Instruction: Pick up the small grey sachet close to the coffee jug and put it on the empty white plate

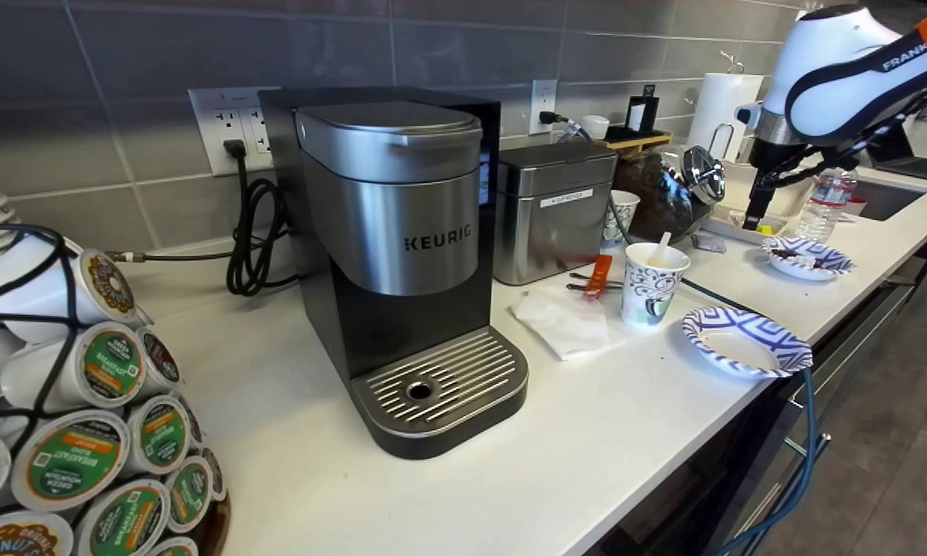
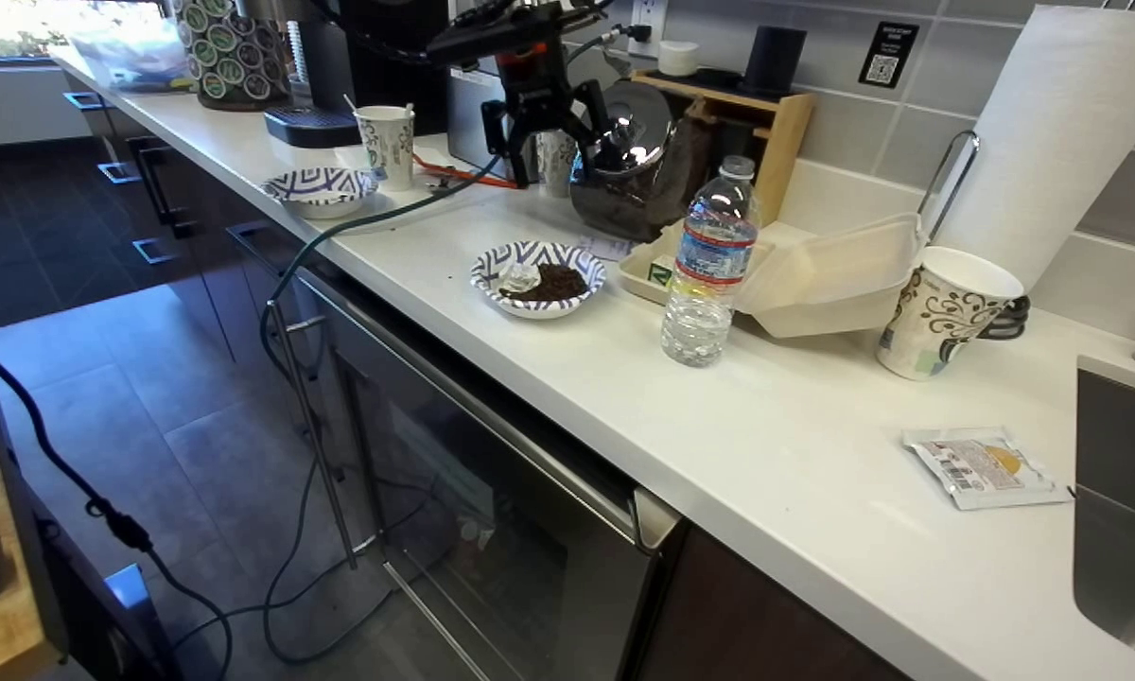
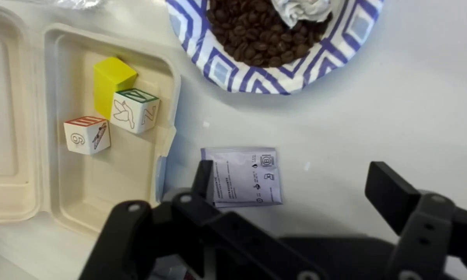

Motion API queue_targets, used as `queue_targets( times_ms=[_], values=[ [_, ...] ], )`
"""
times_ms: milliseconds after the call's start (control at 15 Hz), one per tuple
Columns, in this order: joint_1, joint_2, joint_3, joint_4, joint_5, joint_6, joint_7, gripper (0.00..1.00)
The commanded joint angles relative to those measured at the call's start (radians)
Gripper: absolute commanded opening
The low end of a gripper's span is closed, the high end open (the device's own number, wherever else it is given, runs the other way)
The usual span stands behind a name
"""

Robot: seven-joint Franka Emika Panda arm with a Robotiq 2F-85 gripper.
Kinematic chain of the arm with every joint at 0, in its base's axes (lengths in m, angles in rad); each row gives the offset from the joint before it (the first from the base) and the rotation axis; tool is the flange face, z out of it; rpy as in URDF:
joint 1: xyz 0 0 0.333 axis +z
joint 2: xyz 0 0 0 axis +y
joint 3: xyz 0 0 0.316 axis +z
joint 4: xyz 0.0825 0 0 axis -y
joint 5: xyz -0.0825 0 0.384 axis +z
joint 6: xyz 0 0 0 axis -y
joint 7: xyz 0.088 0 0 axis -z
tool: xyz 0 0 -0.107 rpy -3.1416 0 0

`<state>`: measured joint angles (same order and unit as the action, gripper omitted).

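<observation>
Grey and flat on the counter (image 3: 334,124), the sachet (image 3: 246,179) lies near the coffee jug (image 1: 657,193), and I hold the gripper (image 3: 290,175) roughly above it with jaws wide apart, I judge to straddle it, though one jaw covers its edge in the wrist view and I probably need to shift sideways. The food box (image 3: 113,179) sits just beside it, the bean plate (image 3: 272,79) near, while a cable (image 1: 810,409) runs between that plate and the empty plate (image 1: 741,347) and could snag me.
</observation>
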<state>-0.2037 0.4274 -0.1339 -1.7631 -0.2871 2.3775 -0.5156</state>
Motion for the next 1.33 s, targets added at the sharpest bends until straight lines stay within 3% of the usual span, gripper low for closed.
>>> queue_targets(
  times_ms=[0, 200, 400, 467, 667, 1067, 1267],
  values=[
    [-0.075, 0.157, 0.041, 0.230, 0.055, -0.136, -0.188, 1.00],
    [-0.132, 0.208, 0.072, 0.300, 0.110, -0.159, -0.333, 1.00],
    [-0.177, 0.172, 0.120, 0.221, 0.190, -0.075, -0.459, 1.00],
    [-0.137, 0.188, 0.071, 0.257, 0.145, -0.110, -0.384, 1.00],
    [-0.140, 0.188, 0.071, 0.259, 0.151, -0.107, -0.395, 1.00],
    [-0.213, 0.158, 0.153, 0.145, 0.373, -0.013, -0.456, 1.00],
    [-0.246, 0.165, 0.189, 0.093, 0.487, 0.137, -0.485, 1.00]
  ],
)
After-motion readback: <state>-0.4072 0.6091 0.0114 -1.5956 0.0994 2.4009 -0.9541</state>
